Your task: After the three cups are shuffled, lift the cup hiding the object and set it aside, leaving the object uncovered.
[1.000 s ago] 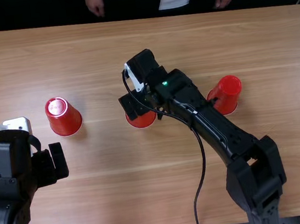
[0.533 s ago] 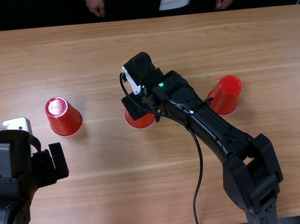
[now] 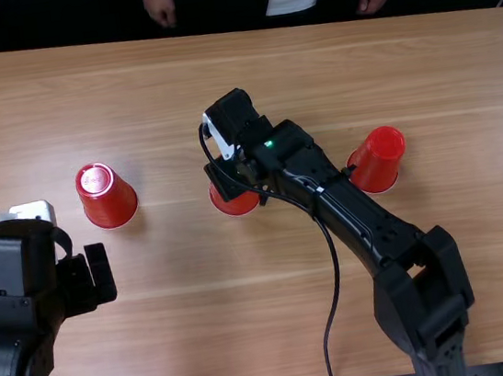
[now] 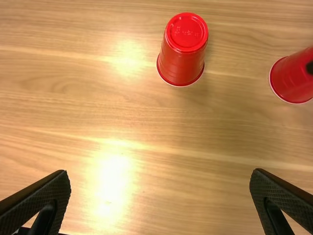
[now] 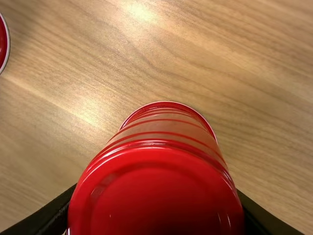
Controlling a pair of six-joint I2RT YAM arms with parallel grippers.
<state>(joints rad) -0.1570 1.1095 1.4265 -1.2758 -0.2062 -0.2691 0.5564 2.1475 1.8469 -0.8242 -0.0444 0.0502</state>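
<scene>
A: Where is the cup we care about, seen from the fingers?

B: The middle cup (image 3: 235, 201) sits directly between the fingers (image 5: 54, 215) of the right gripper (image 3: 230, 183). It stands mouth down on the worktop (image 3: 216, 63), with its long axis upright. The flat base points up toward the wrist and the rim is on the wood below the fingertips.

A: Clamped, or just straddling it?

B: The fingers look pressed against both sides of the wall near the base, so I read it as grasped. The rim seems to rest on the wood, with no gap that I can make out.

A: So what does the next move turn on?

B: On a lift straight up along that upright axis, I'd judge, then carrying the cup off sideways.

A: And the other arm?

B: The left gripper (image 4: 159, 196) hangs well apart from the middle cup, its fingers spread wide and holding nothing. The left cup (image 3: 104, 196) stands ahead of those fingers, clear of them. The right cup (image 3: 380, 160) stands beyond the right arm's forearm, near it. The right arm is plainly the nearer one.

A: Anything you can't settle?

B: The object itself is hidden. All three cups are opaque, so nothing confirms which one covers it. The arm also covers most of the middle cup from above.
</scene>
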